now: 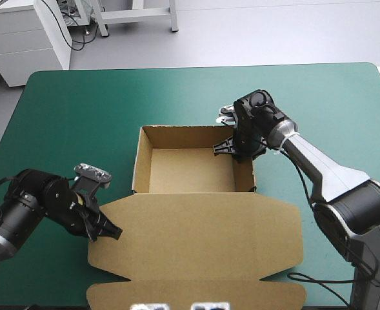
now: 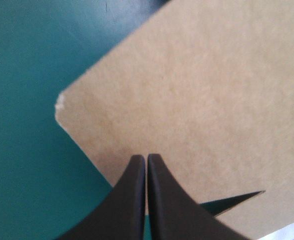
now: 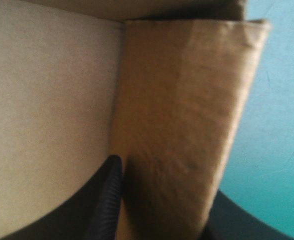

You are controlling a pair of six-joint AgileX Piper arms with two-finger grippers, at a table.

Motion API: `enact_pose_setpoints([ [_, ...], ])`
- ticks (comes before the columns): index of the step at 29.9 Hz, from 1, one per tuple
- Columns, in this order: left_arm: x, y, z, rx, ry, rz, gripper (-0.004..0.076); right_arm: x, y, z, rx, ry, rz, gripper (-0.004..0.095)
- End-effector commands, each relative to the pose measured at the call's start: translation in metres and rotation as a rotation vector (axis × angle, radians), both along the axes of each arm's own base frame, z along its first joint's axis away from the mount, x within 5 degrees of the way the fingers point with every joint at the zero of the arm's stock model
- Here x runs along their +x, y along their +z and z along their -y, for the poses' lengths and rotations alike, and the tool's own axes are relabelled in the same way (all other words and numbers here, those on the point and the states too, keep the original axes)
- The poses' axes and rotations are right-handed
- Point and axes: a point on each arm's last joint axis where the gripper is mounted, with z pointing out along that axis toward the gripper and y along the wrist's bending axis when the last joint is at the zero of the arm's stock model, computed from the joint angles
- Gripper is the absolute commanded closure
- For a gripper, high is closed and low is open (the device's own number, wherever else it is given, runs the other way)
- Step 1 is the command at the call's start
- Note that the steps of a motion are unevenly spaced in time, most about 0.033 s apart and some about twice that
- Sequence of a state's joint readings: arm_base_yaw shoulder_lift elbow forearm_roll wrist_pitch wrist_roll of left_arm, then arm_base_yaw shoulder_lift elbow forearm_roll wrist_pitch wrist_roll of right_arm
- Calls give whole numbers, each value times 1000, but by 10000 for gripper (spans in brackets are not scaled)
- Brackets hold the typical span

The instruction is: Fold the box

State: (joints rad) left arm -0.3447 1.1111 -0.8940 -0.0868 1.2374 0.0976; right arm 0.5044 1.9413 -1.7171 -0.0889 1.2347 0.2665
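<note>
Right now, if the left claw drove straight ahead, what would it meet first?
The box's flat brown cardboard lid: the shut black left claw has its tip over the lid's edge. Whether it would slide across or push it is unclear.

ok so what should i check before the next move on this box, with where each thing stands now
1. The brown cardboard box stands as an open tray with its walls raised: ok.
2. Its flat lid panel lies spread on the teal-green table cover: ok.
3. The right gripper straddles the tray's right wall, with one black finger inside and the other outside: ok.
4. The left gripper has board between its fingers: not ok. It is shut, with its tip over the lid's left edge.
5. The right wall is fully tucked at the far corner: cannot tell.
</note>
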Motion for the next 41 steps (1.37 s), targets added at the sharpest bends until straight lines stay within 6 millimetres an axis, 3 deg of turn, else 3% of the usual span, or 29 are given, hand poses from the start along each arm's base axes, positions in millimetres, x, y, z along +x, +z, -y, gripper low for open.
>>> enact_pose_setpoints([
  [1, -13, -4, -2, -29, -4, 29, 731, -2, 19, 5, 4, -2, 46, 868],
  [2, -16, -5, -3, -30, -4, 30, 731, -1, 19, 6, -8, -3, 53, 932],
  [9, -39, 2, -12, -93, 4, 204, 731, 2, 30, 23, -38, -37, 99, 927],
  [15, -73, 20, -25, -170, 8, 424, 731, 8, 49, 60, -36, -107, 144, 927],
  [21, -109, 19, -38, -196, 2, 514, 731, 14, 62, 106, -69, -190, 181, 927],
  [31, -146, 1, -56, -173, 3, 580, 731, 12, 81, 214, -152, -407, 222, 927],
  [37, -151, -9, -57, -176, 0, 562, 731, -5, 83, 302, -191, -608, 204, 927],
  [41, -151, -9, -57, -173, 1, 560, 731, -23, 83, 347, -229, -731, 194, 927],
])
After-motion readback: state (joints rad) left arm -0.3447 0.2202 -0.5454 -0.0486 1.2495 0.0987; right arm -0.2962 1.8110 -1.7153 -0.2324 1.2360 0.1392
